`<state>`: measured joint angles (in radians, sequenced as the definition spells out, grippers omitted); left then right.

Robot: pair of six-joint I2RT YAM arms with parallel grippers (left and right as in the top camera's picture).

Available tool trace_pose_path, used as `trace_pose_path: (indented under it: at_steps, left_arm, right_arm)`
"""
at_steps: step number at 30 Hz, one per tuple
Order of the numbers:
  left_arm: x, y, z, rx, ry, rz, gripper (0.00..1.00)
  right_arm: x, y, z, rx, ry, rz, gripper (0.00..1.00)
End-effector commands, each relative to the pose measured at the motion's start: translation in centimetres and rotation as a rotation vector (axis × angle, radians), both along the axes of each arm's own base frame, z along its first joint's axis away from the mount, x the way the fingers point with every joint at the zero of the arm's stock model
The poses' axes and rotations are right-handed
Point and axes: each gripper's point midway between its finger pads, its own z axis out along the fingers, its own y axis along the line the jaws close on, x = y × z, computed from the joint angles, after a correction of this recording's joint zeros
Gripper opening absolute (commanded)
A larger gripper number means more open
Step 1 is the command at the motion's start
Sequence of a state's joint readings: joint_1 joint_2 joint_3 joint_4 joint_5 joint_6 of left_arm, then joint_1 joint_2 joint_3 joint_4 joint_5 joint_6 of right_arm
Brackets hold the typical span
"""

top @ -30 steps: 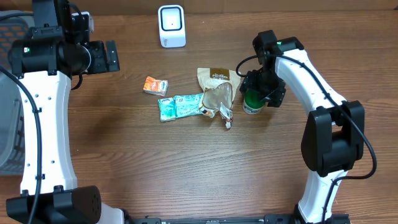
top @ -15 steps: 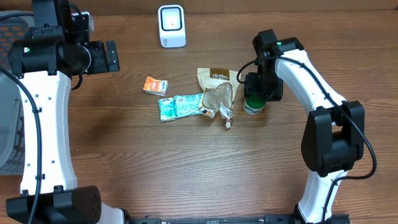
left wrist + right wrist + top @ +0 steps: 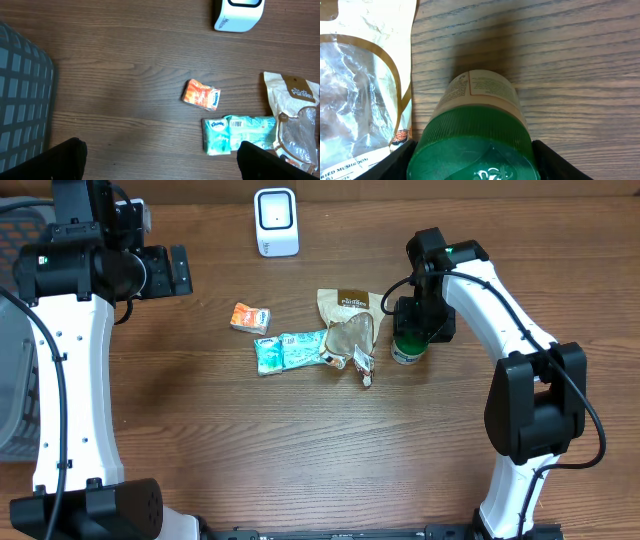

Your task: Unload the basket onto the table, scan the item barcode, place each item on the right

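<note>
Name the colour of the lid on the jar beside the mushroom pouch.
The jar has a green lid, clearest in the right wrist view.

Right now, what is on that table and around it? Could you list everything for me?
scanner: one, white, far edge of the table
small packet: one, orange, left of centre
tissue pack: one, teal, against the pouch's left side
pouch: one, beige and clear, centre
jar: one, green lid, right of the pouch
basket: one, grey, left edge
table: one, brown wood
left gripper: one, black, open, far left
right gripper: one, black, closed on the jar's lid
</note>
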<state>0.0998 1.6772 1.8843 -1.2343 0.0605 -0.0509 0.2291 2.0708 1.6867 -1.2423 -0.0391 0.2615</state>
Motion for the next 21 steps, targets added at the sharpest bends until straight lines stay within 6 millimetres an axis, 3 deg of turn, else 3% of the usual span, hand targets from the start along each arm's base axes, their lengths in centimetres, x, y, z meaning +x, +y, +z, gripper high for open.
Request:
trace_pose_path:
  at_steps: [1,6,12,16,21]
  left_arm:
    - [0.0,-0.2,1.4,0.005,-0.039,-0.018,1.00]
    - [0.0,-0.2,1.4,0.005,-0.039,-0.018,1.00]
    - [0.0,-0.2,1.4,0.005,-0.039,-0.018,1.00]
    - [0.0,-0.2,1.4,0.005,-0.039,-0.018,0.99]
    - [0.0,-0.2,1.4,0.005,-0.039,-0.018,1.00]
  right_arm:
    - [-1.1,-0.2,-1.0,0.007,0.047,-0.005,0.33]
    - [-1.1,1.0,0.1,0.112,0.061,0.037,0.28]
    - [-0.7,2.2,3.4,0.298,0.056,0.092,0.27]
    - [-0.2,2.2,6.6,0.398,0.023,0.118,0.27]
    - [0.4,2.3,12.4,0.518,-0.077,0.150,0.27]
